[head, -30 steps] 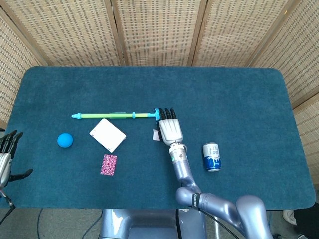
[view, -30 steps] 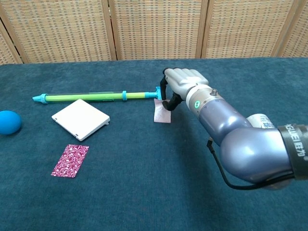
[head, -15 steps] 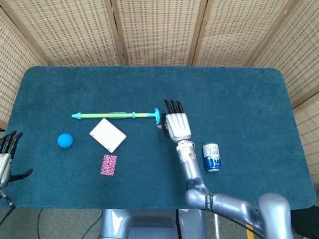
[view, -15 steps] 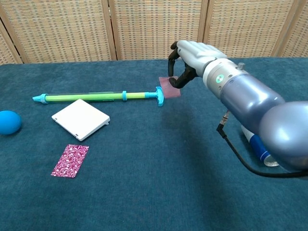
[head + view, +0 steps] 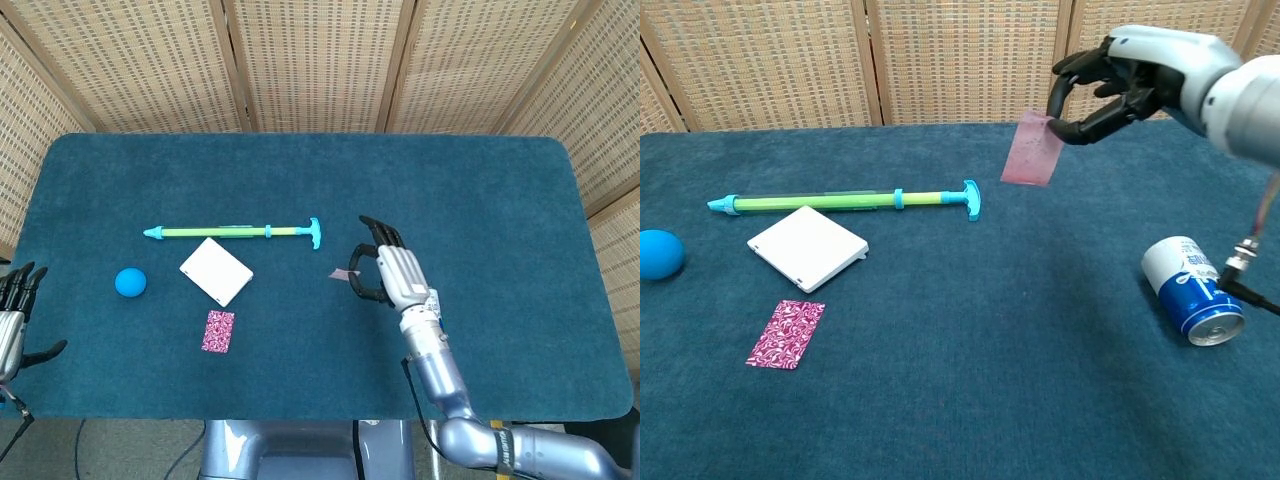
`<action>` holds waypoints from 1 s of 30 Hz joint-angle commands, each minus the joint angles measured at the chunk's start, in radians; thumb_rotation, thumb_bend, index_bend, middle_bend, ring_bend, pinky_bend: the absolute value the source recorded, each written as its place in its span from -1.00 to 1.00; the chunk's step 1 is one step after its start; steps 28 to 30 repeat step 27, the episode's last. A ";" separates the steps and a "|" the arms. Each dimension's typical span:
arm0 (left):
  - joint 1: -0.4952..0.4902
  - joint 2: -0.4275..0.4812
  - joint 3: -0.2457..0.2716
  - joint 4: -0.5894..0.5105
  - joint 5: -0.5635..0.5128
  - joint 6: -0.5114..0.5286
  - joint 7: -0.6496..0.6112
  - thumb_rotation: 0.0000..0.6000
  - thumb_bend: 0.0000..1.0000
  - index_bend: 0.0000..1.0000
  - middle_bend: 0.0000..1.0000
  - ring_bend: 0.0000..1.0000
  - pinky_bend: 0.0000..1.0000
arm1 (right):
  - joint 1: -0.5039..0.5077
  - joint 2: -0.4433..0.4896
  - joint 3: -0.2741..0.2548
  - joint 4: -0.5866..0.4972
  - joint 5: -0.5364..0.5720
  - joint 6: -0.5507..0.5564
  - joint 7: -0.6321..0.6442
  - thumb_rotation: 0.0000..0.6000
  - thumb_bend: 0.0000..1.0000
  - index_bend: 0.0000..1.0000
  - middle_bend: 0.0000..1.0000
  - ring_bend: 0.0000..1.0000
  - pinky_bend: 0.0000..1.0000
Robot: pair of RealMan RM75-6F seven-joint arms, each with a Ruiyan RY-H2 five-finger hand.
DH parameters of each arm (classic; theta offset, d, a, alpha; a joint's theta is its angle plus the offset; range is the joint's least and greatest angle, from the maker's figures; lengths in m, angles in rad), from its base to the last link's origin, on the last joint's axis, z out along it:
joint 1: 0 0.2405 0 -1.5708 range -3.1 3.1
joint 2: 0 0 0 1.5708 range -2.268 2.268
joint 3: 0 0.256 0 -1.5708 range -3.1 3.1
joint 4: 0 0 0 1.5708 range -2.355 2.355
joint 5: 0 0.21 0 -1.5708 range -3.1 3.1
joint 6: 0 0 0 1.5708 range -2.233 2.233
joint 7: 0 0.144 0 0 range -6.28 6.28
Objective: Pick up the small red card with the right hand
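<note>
- Head view: the right hand (image 5: 393,272) hung above the blue table (image 5: 480,190), its fingertips pinching the small red card (image 5: 342,274) (seen nearly edge-on, so only a sliver showed).
- To the left on the cloth lay a green and cyan pump (image 5: 235,232), a white square box (image 5: 216,270), a blue ball (image 5: 130,282) and a patterned pink card (image 5: 218,331), all well apart from the hand.
- The left hand (image 5: 12,320) sat at the table's left edge, fingers spread, holding nothing.
- Chest view: the right hand (image 5: 1130,85) held the small red card (image 5: 1031,149) by its top corner, clear of the table (image 5: 970,340), the card hanging down.
- A blue can (image 5: 1189,291) lay on its side below the hand, with nothing between them.
- The pump (image 5: 845,202), white box (image 5: 807,247), ball (image 5: 659,253) and patterned card (image 5: 786,334) lay to the left.
</note>
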 commanded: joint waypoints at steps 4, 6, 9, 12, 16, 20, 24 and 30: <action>0.011 -0.004 0.003 -0.008 0.022 0.031 0.020 1.00 -0.71 -1.00 -1.00 -1.00 -0.91 | -0.136 0.174 -0.117 -0.188 -0.128 -0.026 0.160 1.00 0.19 0.29 -0.73 -1.00 -1.00; 0.014 -0.005 0.004 -0.009 0.030 0.039 0.023 1.00 -0.71 -1.00 -1.00 -1.00 -0.91 | -0.155 0.192 -0.144 -0.202 -0.170 -0.025 0.189 1.00 0.19 0.29 -0.73 -1.00 -1.00; 0.015 -0.007 0.006 -0.009 0.035 0.042 0.027 1.00 -0.71 -1.00 -1.00 -1.00 -0.91 | -0.171 0.208 -0.176 -0.212 -0.218 -0.026 0.225 1.00 0.19 0.30 -0.73 -1.00 -1.00; 0.015 -0.009 0.009 -0.009 0.041 0.041 0.031 1.00 -0.71 -1.00 -1.00 -1.00 -0.91 | -0.184 0.230 -0.220 -0.217 -0.260 -0.037 0.242 1.00 0.19 0.30 -0.73 -1.00 -1.00; 0.013 -0.012 0.010 -0.009 0.043 0.037 0.035 1.00 -0.71 -1.00 -1.00 -1.00 -0.91 | -0.191 0.252 -0.263 -0.224 -0.284 -0.061 0.261 1.00 0.19 0.31 -0.72 -1.00 -1.00; 0.012 -0.013 0.011 -0.008 0.045 0.035 0.040 1.00 -0.71 -1.00 -1.00 -1.00 -0.91 | -0.203 0.270 -0.300 -0.216 -0.314 -0.084 0.307 1.00 0.19 0.31 -0.72 -1.00 -1.00; 0.014 -0.015 0.013 -0.011 0.054 0.041 0.047 1.00 -0.71 -1.00 -1.00 -1.00 -0.91 | -0.212 0.288 -0.330 -0.191 -0.337 -0.107 0.364 1.00 0.19 0.31 -0.71 -1.00 -1.00; 0.015 -0.017 0.015 -0.013 0.057 0.042 0.053 1.00 -0.71 -1.00 -1.00 -1.00 -0.91 | -0.218 0.303 -0.343 -0.178 -0.364 -0.116 0.408 1.00 0.19 0.32 -0.71 -1.00 -1.00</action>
